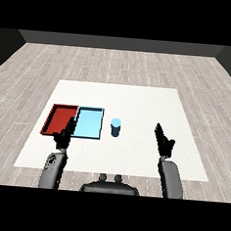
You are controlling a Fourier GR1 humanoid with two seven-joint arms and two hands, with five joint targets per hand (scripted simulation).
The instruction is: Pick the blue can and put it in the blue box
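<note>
Both hands, left hand (65, 134) and right hand (163, 140), open; blue can (116, 127) unlabelled, upright.

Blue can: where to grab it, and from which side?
Curl the fingers round the blue can's upright side wall, probably coming from its right with the right hand: the light blue tray lies close on its left, bare table on its right.
</note>
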